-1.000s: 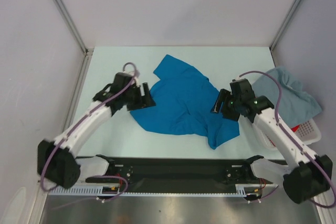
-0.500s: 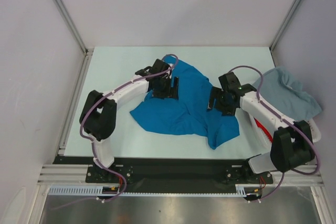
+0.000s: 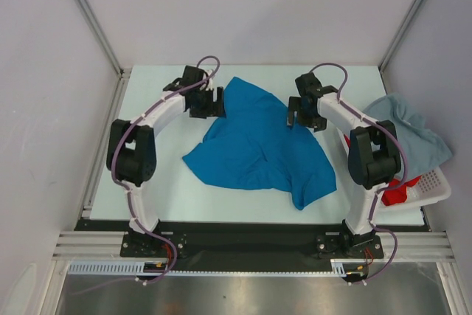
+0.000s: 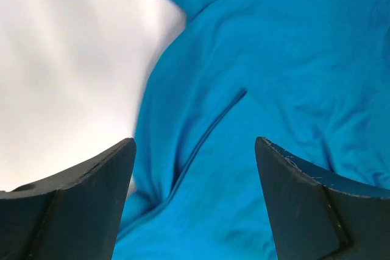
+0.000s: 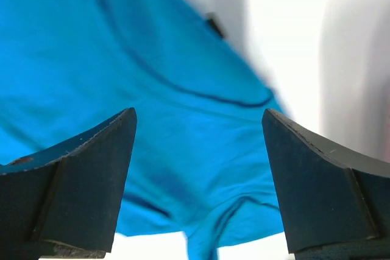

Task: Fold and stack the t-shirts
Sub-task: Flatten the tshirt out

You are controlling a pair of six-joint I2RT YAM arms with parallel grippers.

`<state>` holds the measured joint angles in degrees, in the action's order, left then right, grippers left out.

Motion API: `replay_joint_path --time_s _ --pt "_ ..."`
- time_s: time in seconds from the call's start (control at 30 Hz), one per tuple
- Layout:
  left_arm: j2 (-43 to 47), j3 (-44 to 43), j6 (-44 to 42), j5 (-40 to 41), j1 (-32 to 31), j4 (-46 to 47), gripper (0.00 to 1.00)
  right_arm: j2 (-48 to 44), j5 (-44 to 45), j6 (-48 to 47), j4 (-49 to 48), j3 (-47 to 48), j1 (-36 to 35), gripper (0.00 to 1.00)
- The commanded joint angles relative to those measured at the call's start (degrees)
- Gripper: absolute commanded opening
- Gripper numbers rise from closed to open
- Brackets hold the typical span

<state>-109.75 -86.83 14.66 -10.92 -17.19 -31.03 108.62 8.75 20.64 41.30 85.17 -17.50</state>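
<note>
A bright blue t-shirt (image 3: pixel 258 145) lies crumpled in the middle of the pale table (image 3: pixel 155 182). My left gripper (image 3: pixel 210 105) hovers open at its far left edge, with blue cloth (image 4: pixel 244 89) below the spread jaws and nothing between them. At the shirt's far right edge my right gripper (image 3: pixel 301 117) is also open, over a hem (image 5: pixel 201 168). A pale grey-blue t-shirt (image 3: pixel 405 130) drapes over the basket (image 3: pixel 435 191) at the right, and red cloth (image 3: pixel 396 191) shows inside it.
The white slatted basket sits at the table's right edge against the wall. Metal frame posts (image 3: pixel 88 12) rise at the far corners. Bare table (image 4: pixel 67 71) shows left of the blue shirt.
Both arms have swung from the shirt's sides up to its far edge. The blue shirt lies as it did before. Both grippers have opened further.
</note>
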Motion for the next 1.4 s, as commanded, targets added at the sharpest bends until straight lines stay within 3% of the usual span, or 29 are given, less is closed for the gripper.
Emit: replay_joint_path --time_s 0.0,0.4,0.57,0.6,0.67,0.77,0.8,0.87,1.03,1.27,1.37 --pt "-5.5 -4.2 -3.2 -3.9 -1.4 -0.3 0.84 1.4 4.4 -4.8 3.4 2.4 1.8 0.89" --pt "-13.3 -9.5 -0.6 -8.8 -0.4 -1.8 0.61 5.2 -2.3 -10.4 -1.0 1.2 3.6 0.82" --pt "-13.9 -10.7 -0.2 -9.5 0.1 -1.8 0.38 7.6 -5.3 -9.6 -5.5 1.9 4.1 0.77" --pt "-13.5 -10.8 -0.2 -9.3 0.1 -1.8 0.3 7.9 -5.7 -9.5 -5.9 2.5 4.3 0.75" --pt "-12.9 -11.1 -0.4 -8.6 0.3 -1.6 0.25 7.8 -5.8 -9.0 -8.2 2.4 4.3 0.71" --pt "-11.9 -12.0 -0.6 -8.0 0.8 -1.5 0.13 8.0 -7.0 -8.4 -10.5 3.2 4.8 0.55" --pt "-11.5 -12.5 -0.6 -7.9 1.1 -1.6 0.02 8.2 -7.6 -7.8 -10.9 3.5 5.3 0.46" --pt "-11.2 -14.7 -1.2 -6.9 1.3 -2.9 0.0 8.2 -8.2 -6.9 -11.4 4.5 5.8 0.28" --pt "-7.3 -18.5 -2.6 -4.6 1.4 -4.0 0.0 3.6 -8.8 -6.3 -11.9 6.8 5.9 0.01" --pt "4.1 -20.0 -3.5 0.8 1.5 -4.2 0.0 -13.2 -2.3 -5.9 -15.6 2.9 6.2 0.0" --pt "13.3 -16.7 -3.3 3.7 1.5 0.3 0.0 -27.1 -0.8 -5.5 -29.7 -8.8 6.2 0.0"
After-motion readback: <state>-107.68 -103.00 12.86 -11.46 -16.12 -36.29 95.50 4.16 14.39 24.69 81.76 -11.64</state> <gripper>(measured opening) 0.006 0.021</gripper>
